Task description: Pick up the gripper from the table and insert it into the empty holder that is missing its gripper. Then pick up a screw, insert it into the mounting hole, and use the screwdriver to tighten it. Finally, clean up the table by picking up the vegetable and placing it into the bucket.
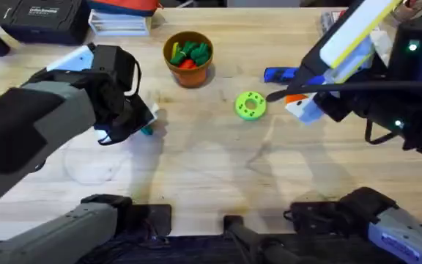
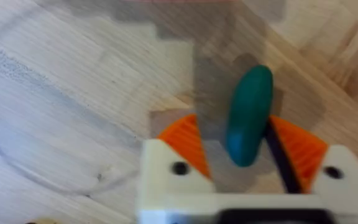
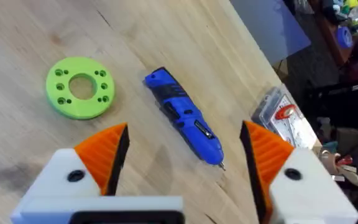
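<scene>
A bright green disc [image 3: 79, 87] lies on the table at centre right. Beyond it lies the blue screwdriver [image 1: 278, 74], which in the right wrist view [image 3: 185, 118] sits between my right gripper's [image 3: 184, 129] open fingers, below them. That gripper [image 1: 297, 103] hovers just right of the disc. The orange-brown bucket [image 1: 189, 60] stands at back centre with dark green and red toy pieces inside. My left gripper [image 1: 139, 125] is low over the table at left, open, with a dark teal oval piece [image 2: 248, 115] between its pads, against one. The loose gripper, holder and screw are out of view.
A clear case with a red label [image 3: 279, 115] lies past the screwdriver near the table's far right edge. Dark boxes and a stack of trays [image 1: 119, 18] line the back left. Bare wood [image 1: 218, 169] spreads across the table's middle and front.
</scene>
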